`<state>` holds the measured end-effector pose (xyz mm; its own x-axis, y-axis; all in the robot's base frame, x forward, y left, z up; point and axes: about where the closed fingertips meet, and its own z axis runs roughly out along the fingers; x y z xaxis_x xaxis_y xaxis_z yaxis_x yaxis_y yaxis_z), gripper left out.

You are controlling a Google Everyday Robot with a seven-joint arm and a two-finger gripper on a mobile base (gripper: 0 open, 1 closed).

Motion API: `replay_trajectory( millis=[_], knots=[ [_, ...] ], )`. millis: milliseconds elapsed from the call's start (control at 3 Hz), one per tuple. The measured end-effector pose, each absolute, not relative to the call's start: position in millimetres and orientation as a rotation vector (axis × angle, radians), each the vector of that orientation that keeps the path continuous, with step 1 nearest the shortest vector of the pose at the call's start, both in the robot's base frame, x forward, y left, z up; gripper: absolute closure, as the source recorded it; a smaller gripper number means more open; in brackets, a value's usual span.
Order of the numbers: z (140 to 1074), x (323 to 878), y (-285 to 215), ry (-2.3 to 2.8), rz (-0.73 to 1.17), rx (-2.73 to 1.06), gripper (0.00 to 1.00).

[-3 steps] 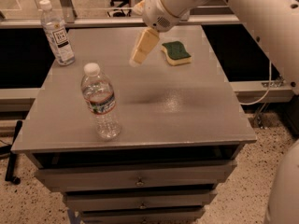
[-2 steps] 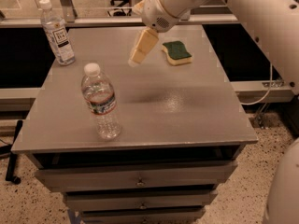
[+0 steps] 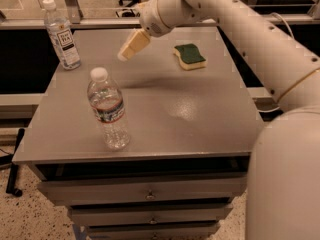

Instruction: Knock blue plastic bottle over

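Looking at the part closest to you, you see gray drawers (image 3: 150, 194) under a flat gray table (image 3: 200, 119), and the robot's big white body (image 3: 287, 184) fills the right corner. Near the front left of the table stands a wide clear bottle (image 3: 107, 111) with a white cap and a red and green band. It is upright. Farther back, the white arm (image 3: 240, 29) reaches in from the right, over the middle of the table. At its end the gripper (image 3: 122, 55) hangs in the air above the back half of the table, pointing down and to the left. Its two tan fingers are wide open, and they hold nothing. A green and yellow sponge (image 3: 189, 56) lies to the right of it, near the back. The blue plastic bottle (image 3: 61, 34) stands upright at the far left corner of the table, with its white cap on top. It is well apart from the gripper, which does not touch it.
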<state>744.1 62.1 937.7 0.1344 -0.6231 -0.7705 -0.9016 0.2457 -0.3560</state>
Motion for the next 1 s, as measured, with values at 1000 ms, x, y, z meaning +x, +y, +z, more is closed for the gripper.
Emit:
replay_trajectory(
  millis=[1000],
  knots=[
    [952, 817, 173, 1.451, 0.646, -1.131, 0.0]
  ],
)
